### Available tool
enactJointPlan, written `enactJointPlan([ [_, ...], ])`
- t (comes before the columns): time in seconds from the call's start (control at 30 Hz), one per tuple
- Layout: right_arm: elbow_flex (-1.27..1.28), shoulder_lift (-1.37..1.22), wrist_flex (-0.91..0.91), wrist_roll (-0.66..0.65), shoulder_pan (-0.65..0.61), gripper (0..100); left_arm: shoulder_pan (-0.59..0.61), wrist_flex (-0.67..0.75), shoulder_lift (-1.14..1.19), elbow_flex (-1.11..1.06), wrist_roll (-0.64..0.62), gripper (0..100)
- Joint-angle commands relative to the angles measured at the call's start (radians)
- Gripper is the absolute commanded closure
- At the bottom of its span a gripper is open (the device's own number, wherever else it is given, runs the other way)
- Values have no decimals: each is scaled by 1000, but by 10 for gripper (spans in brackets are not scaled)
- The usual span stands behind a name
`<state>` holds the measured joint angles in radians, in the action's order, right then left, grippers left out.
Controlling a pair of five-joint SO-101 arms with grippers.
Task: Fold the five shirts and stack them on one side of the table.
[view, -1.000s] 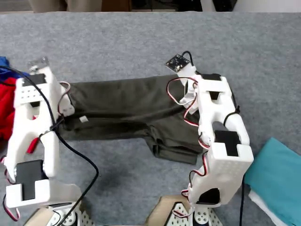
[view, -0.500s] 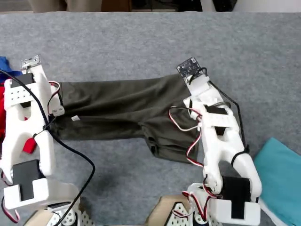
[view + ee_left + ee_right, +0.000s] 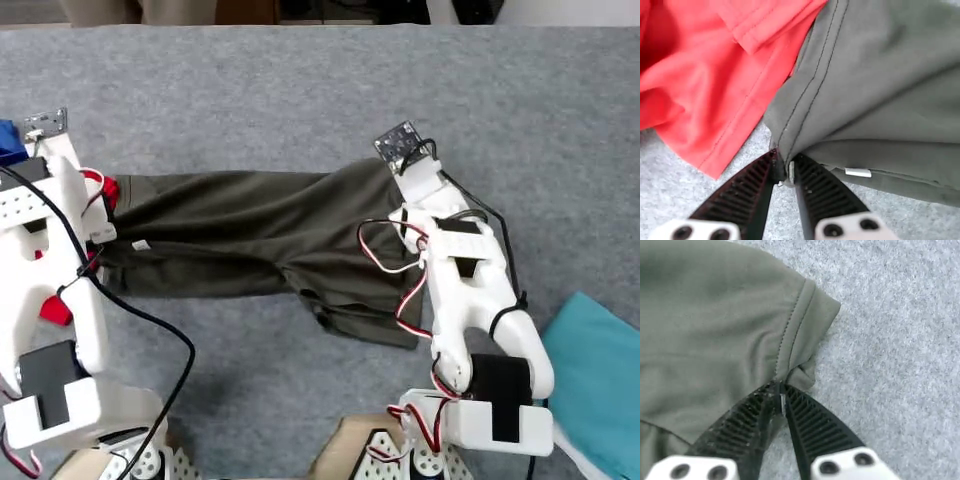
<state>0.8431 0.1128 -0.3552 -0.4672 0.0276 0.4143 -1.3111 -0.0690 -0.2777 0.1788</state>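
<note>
A dark olive shirt [image 3: 250, 235] lies stretched across the middle of the grey table [image 3: 300, 90], folded lengthwise with a sleeve bunched at its lower right. My left gripper [image 3: 784, 167] is shut on the olive shirt's [image 3: 880, 95] hemmed corner at its left end, beside a red shirt [image 3: 705, 85]. My right gripper [image 3: 780, 400] is shut on the stitched hem of the olive shirt [image 3: 715, 330] at its right end. In the high view the left arm [image 3: 50, 260] and right arm [image 3: 460, 290] stand at the two ends of the garment.
A red shirt [image 3: 50, 305] and a bit of blue cloth [image 3: 8, 140] lie at the table's left edge under the left arm. A teal shirt [image 3: 590, 370] over white fabric [image 3: 575, 450] sits at the lower right. Bare grey tabletop spans the far half.
The left arm has moved leftward, pulling the olive shirt longer and flatter. The left end now overlaps the red shirt.
</note>
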Motion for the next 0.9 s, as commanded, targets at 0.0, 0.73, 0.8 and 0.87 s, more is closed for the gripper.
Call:
enactJointPlan([
  [0.0,-54,-1,-8,-8,4,993,-32,54,-4,-71,12,979],
  [0.73,-137,237,-462,-32,10,825,-18,-315,-16,284,6,785],
  [0.8,-179,217,-535,29,-8,825,-18,-356,-16,342,9,784],
  [0.87,-220,196,-606,86,-13,825,-18,-379,-16,377,9,786],
])
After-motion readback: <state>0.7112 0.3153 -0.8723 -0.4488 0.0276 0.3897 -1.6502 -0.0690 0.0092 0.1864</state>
